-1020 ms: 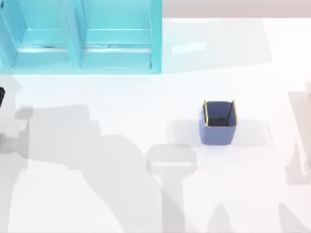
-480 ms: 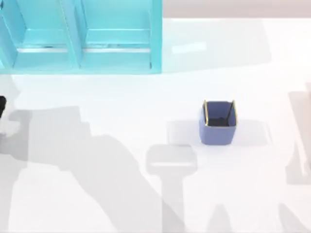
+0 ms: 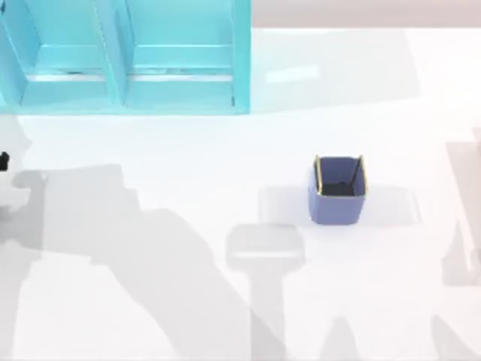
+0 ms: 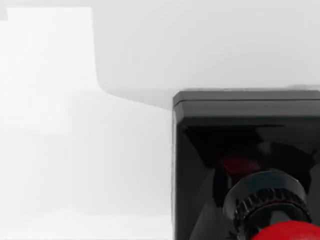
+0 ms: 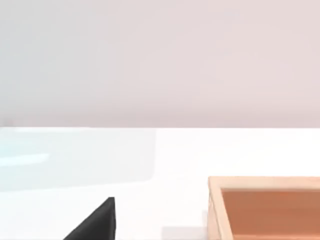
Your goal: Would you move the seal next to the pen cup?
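The seal (image 4: 250, 165) stands upright — red knob on top — far left of the pen cup (image 3: 337, 189). Can't tell the jaws' state.

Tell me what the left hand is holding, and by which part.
Cannot be told. The seal lies close before the left wrist camera, black base and red knob in sight, but whether anything grips it is not visible.

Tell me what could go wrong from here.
The black-based seal with the glossy red knob is cut off by the left wrist view's edge, so a descent might land off-centre, and the rounded knob could slip. Setting it down later might nudge the square periwinkle-blue pen cup.
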Motion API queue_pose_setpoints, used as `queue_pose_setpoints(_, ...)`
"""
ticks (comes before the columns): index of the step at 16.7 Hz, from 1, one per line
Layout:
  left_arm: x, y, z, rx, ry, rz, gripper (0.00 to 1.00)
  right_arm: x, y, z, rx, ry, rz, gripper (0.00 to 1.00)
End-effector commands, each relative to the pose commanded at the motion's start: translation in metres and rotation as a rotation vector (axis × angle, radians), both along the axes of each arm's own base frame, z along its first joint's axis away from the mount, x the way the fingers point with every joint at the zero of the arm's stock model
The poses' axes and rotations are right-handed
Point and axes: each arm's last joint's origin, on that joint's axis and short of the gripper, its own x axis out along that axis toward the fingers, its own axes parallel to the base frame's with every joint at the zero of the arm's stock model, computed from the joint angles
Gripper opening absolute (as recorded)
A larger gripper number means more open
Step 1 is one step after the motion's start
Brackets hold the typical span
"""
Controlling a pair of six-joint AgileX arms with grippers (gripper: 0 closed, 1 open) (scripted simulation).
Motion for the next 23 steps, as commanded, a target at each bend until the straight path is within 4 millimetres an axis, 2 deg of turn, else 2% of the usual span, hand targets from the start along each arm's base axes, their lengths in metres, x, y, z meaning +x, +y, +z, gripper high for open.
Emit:
queue_pose_setpoints(2,0.000,0.000,0.000,0.000,0.000,0.000,0.02,0.000,0.000,0.000,0.000,0.000,0.000,1.00)
queue_pose_setpoints(3,0.000,0.000,0.000,0.000,0.000,0.000,0.00,0.000,0.000,0.000,0.000,0.000,0.000,1.00)
queue_pose_setpoints(13,0.003,-0.005,0.004,0.000,-0.002,-0.003,0.00,0.000,0.000,0.000,0.000,0.000,0.000,1.00)
queue_pose_setpoints(15,0.010,-0.021,0.020,0.001,-0.006,-0.003,0.00,0.000,0.000,0.000,0.000,0.000,0.000,1.00)
queue_pose_setpoints(18,0.017,-0.060,0.057,-0.001,0.007,-0.003,0.00,0.000,0.000,0.000,0.000,0.000,0.000,1.00)
queue_pose_setpoints(23,0.004,-0.127,0.125,0.002,0.014,-0.003,0.00,0.000,0.000,0.000,0.000,0.000,0.000,1.00)
